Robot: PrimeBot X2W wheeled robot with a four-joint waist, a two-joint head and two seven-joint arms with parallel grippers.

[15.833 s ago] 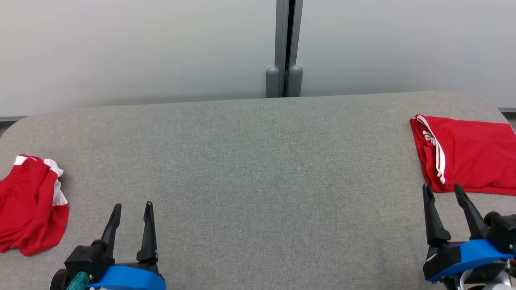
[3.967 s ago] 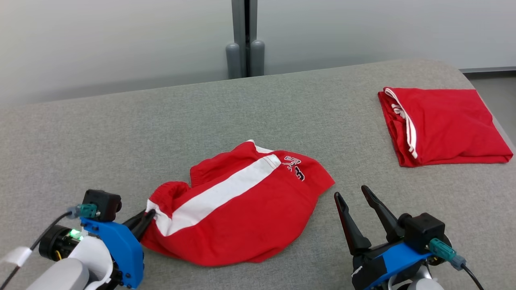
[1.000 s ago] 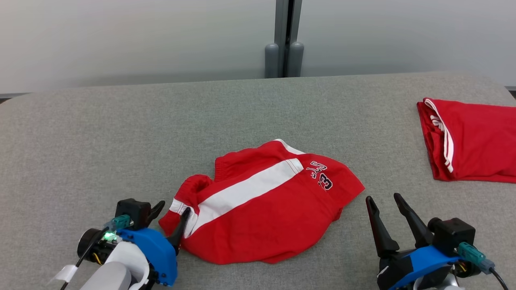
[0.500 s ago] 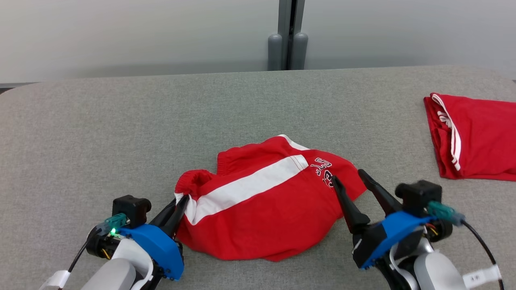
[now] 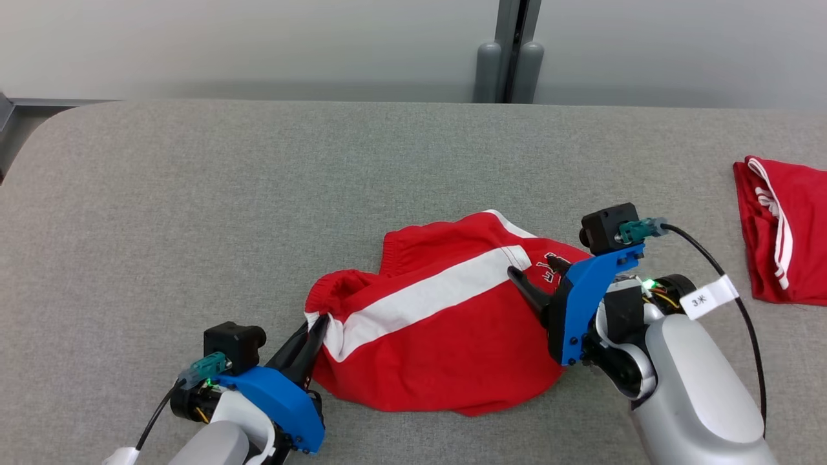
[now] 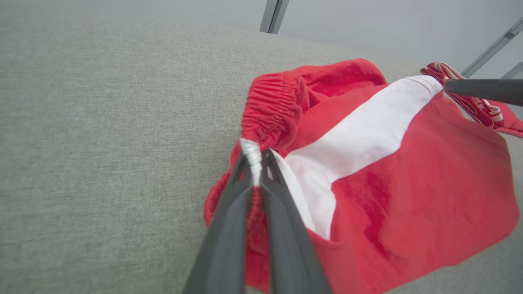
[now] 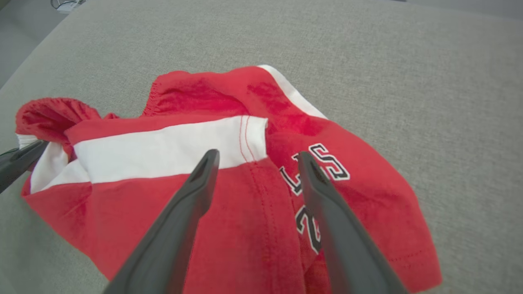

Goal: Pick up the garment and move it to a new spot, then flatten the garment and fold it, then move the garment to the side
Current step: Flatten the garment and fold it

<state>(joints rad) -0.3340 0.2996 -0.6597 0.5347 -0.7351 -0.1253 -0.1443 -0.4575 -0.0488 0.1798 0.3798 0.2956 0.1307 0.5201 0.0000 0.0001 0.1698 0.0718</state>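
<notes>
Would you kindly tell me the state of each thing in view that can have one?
Red shorts with a white stripe, crumpled, unfolded, lying on the grey fabric-covered table.
Left hand, shut on the shorts' waistband.
Right hand, open, fingers poised over the shorts' lettering.
Red garment with thin white stripes, folded, lying at the table's right side.

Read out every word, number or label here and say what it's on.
"S": dark-outlined white lettering on the crumpled red shorts with a white stripe; the neighbouring letter is hidden behind the right gripper.
"2": below it on the shorts; the next digit is hidden.
"3": white paper tag on a black cable; the following mark is too small to read.
</notes>
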